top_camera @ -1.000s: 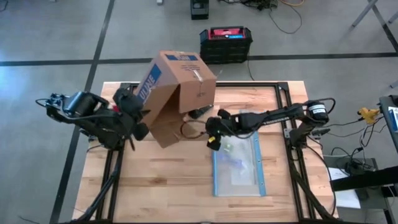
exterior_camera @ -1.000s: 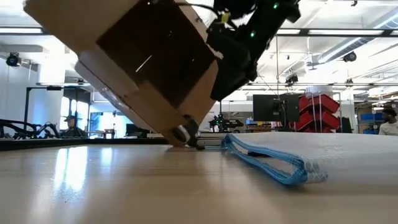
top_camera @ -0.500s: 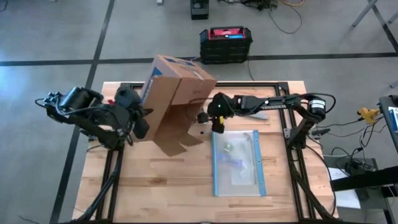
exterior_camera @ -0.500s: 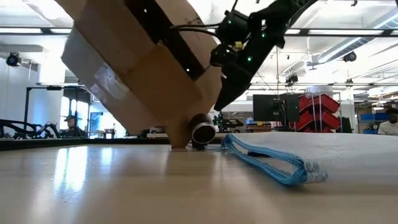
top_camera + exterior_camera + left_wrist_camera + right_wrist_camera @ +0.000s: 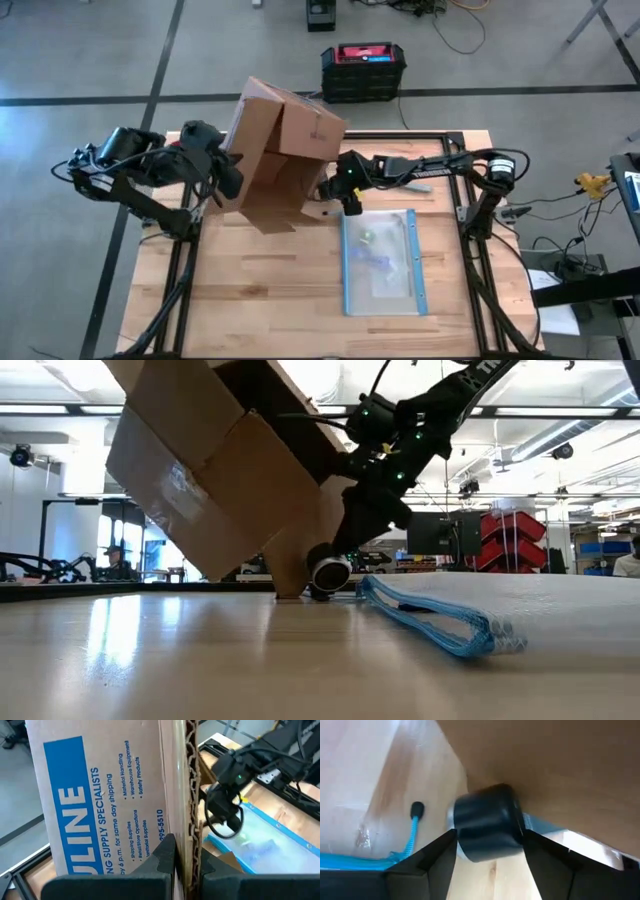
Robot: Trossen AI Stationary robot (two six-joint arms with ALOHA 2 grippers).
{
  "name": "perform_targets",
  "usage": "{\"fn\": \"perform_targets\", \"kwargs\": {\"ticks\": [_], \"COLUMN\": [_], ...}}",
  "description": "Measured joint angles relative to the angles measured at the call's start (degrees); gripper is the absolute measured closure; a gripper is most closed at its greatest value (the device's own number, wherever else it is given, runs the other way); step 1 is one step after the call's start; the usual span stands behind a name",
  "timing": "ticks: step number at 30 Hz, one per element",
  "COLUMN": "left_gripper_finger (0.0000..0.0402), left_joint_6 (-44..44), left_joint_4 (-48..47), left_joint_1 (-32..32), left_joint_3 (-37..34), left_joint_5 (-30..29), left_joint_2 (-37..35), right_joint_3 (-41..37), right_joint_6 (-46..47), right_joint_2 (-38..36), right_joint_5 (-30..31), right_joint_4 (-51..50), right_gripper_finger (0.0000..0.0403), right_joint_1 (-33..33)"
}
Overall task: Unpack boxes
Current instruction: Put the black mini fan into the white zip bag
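The brown cardboard box (image 5: 285,150) with the blue ULINE label (image 5: 70,815) is tilted at the table's far left, its open end facing toward the near right. My left gripper (image 5: 228,180) is shut on its left side. A black cylinder (image 5: 487,822) lies on the table at the box's mouth (image 5: 325,572). My right gripper (image 5: 345,195) is open there, with one finger on each side of the cylinder. The box's lower flap (image 5: 290,585) reaches down to the tabletop. My left gripper pinches the corrugated edge of one box wall (image 5: 192,840) between its two fingers, beside the labelled panel. The fingers come from the table's left, slanting down. The box sits tilted in the hold, its lower flap down at the table. My right gripper's fingers (image 5: 435,855) flank the black cylinder; whether they touch it I cannot tell.
A clear pouch with blue edges (image 5: 380,260) lies flat just near-right of the box's mouth, its corner (image 5: 412,835) close to the cylinder. A black crate with a red top (image 5: 363,68) stands on the floor beyond the far edge. Bare wood lies at the near left.
My left gripper has risen and swung the box, which has turned with its open end facing more upward. The black cylinder has come out from under the box toward the pouch. My right gripper has gone toward the far edge to the box's mouth and has rolled.
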Motion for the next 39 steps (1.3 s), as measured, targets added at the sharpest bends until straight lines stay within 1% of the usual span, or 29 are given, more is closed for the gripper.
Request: {"fn": "perform_targets", "kwargs": {"ticks": [7,10,13,15,18,22,25,30,39], "left_gripper_finger": [0.0402,0.0402,0.0402,0.0402,0.0402,0.0402,0.0402,0.0402,0.0401], "left_joint_6": [-1.49,-2.27,-2.51,-2.74,-2.92,-4.31,-4.32,-4.25,-2.52], "left_joint_4": [-1.01,-2.09,-2.64,-3.21,-3.79,-5.6,-5.61,-5.51,-5.53], "left_joint_1": [0.28,0.28,0.28,0.28,0.28,0.66,1.14,3.56,6.61], "left_joint_3": [-0.52,-0.56,-0.59,-0.59,-0.61,-0.29,-0.28,-2.19,-9.07], "left_joint_5": [0.11,0.15,0.2,0.26,1.38,1.44,1.44,2.76,1.15], "left_joint_2": [0.21,0.21,0.21,0.14,-0.34,-1.31,-2.04,-3.4,-3.81], "right_joint_3": [0.08,0.16,0.13,0.62,1.43,1.9,2.15,3.26,7.34], "right_joint_6": [-0.21,-0.94,-1.68,-2.1,-0.45,3.29,4.39,4.87,12.47], "right_joint_2": [-0.09,1.3,4.11,5.76,7.43,7.23,6.54,5.1,0.12], "right_joint_5": [0.05,0.15,2.68,4.18,7.32,7.53,7.64,8.13,7.34], "right_joint_4": [1.61,2.84,3.86,3.91,3.92,3.35,3.06,-1.48,-16.37], "right_gripper_finger": [0.0108,0.0078,0.0058,0.0054,0.0059,0.0084,0.0115,0.0186,0.019], "right_joint_1": [1.51,1.83,1.93,1.93,2.06,2.06,2.2,3.19,6.78]}}
